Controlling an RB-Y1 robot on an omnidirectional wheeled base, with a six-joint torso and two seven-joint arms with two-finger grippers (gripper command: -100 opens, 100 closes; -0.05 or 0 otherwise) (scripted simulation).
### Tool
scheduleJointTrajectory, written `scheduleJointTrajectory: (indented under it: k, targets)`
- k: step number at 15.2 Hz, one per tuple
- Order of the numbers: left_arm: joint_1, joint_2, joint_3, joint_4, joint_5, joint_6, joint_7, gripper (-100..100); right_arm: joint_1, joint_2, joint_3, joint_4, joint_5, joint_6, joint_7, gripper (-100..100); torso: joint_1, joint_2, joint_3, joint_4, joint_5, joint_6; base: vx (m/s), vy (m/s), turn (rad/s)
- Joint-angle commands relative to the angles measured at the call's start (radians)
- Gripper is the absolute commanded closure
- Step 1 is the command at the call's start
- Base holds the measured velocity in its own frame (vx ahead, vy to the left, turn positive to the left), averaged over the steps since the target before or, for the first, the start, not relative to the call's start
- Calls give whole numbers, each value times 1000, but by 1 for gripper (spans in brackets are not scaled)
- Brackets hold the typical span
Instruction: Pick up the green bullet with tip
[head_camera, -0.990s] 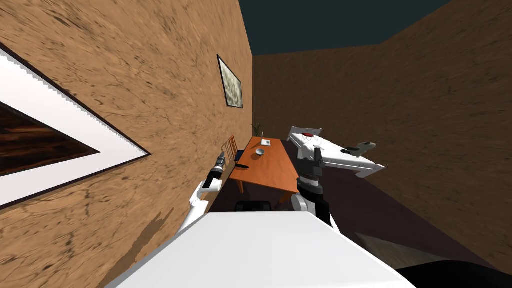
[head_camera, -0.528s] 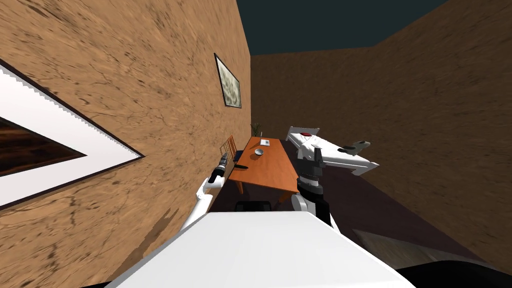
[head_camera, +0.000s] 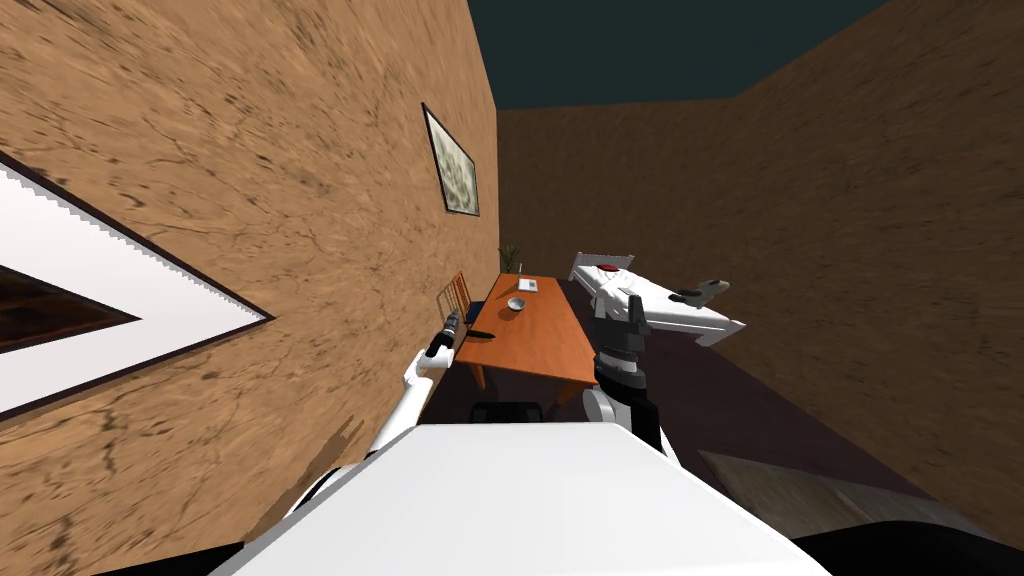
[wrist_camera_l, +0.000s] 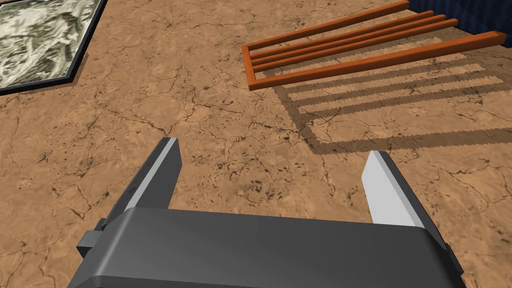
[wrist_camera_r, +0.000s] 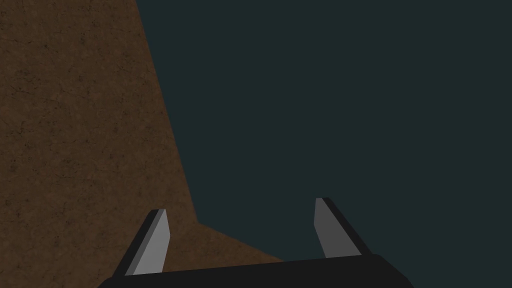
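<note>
Gaping empty, left gripper (wrist_camera_l: 272, 146) hovers near the orange table (head_camera: 540, 345) and right gripper points upward.

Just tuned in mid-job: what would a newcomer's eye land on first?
The orange table ahead, a grey bowl on it and a slat-backed chair between it and the brown wall. A white bed lies to its right. The open left pincer points at that wall beside the chair's back.
</note>
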Motion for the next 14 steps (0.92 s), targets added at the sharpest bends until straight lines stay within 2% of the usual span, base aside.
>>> scheduleJointTrajectory:
  k: [1, 2, 4, 5, 7, 8, 10, 11, 13, 14]
  targets:
    - [-12, 1, 1, 42, 0, 7, 3, -100, 0, 0, 0, 0, 0, 0, 0, 0, 0, 0, 0, 0, 0, 0, 7, 4, -17]
    - [-52, 0, 3, 68, -2, 37, 7, -100, 0, 0, 0, 0, 0, 0, 0, 0, 0, 0, 0, 0, 0, 0, 7, 3, -32]
    - [-52, 0, 3, 102, -2, 37, 7, -100, 0, 0, 0, 0, 0, 0, 0, 0, 0, 0, 0, 0, 0, 0, 8, 4, -41]
    - [-91, -2, 6, 127, -5, 67, 12, -100, 0, 0, 0, 0, 0, 0, 0, 0, 0, 0, 0, 0, 0, 0, 8, 3, -49]
    - [-91, -2, 6, 163, -5, 67, 12, -100, 0, 0, 0, 0, 0, 0, 0, 0, 0, 0, 0, 0, 0, 0, 10, 4, -40]
    - [-129, -4, 8, 194, -7, 97, 16, -100, 0, 0, 0, 0, 0, 0, 0, 0, 0, 0, 0, 0, 0, 0, 8, 5, -33]
    - [-129, -4, 8, 224, -7, 97, 16, -100, 0, 0, 0, 0, 0, 0, 0, 0, 0, 0, 0, 0, 0, 0, 8, 5, -40]
    - [-168, -6, 10, 254, -10, 126, 20, -100, 0, 0, 0, 0, 0, 0, 0, 0, 0, 0, 0, 0, 0, 0, 7, 5, -44]
    - [-168, -6, 10, 284, -10, 126, 20, -100, 0, 0, 0, 0, 0, 0, 0, 0, 0, 0, 0, 0, 0, 0, 7, 5, -41]
    - [-205, -8, 12, 313, -12, 154, 24, -100, 0, 0, 0, 0, 0, 0, 0, 0, 0, 0, 0, 0, 0, 0, 7, 3, -44]
